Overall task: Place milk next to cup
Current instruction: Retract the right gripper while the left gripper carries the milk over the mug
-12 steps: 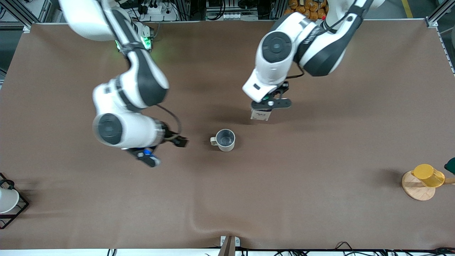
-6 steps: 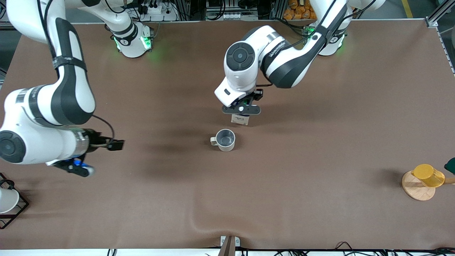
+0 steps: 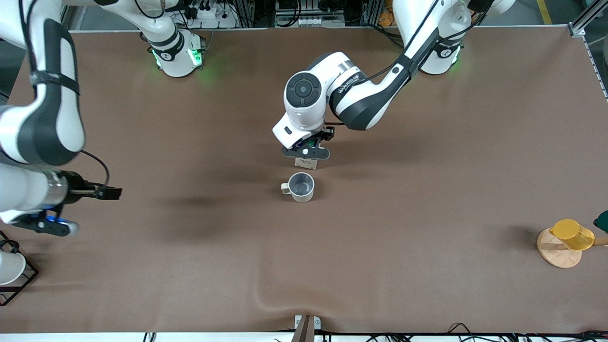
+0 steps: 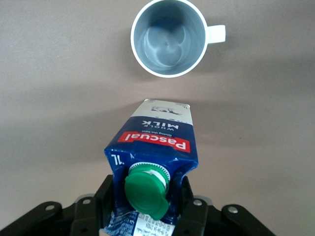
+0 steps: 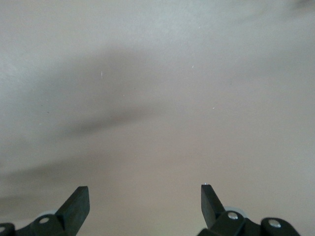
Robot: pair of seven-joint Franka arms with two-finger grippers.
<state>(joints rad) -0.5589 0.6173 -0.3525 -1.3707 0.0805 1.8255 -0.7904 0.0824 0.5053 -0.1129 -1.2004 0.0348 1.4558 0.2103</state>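
The left gripper (image 4: 147, 206) clamps the milk (image 4: 155, 147) by its blue gabled top, just beside the cup (image 3: 301, 186), farther from the front camera. The green-capped carton likely handles light and crushable; that folded top suits a grip. The right gripper (image 5: 142, 201) moves, open, over bare tabletop (image 3: 380, 237).

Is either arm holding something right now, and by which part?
The left pincer grips the milk carton by its blue top, beside the green cap. The right pincer holds nothing.

Robotics lab, two bench-mounted arms, brown-covered table (image 3: 380, 266), aluminium framing (image 3: 582, 21), cables (image 3: 475, 330)
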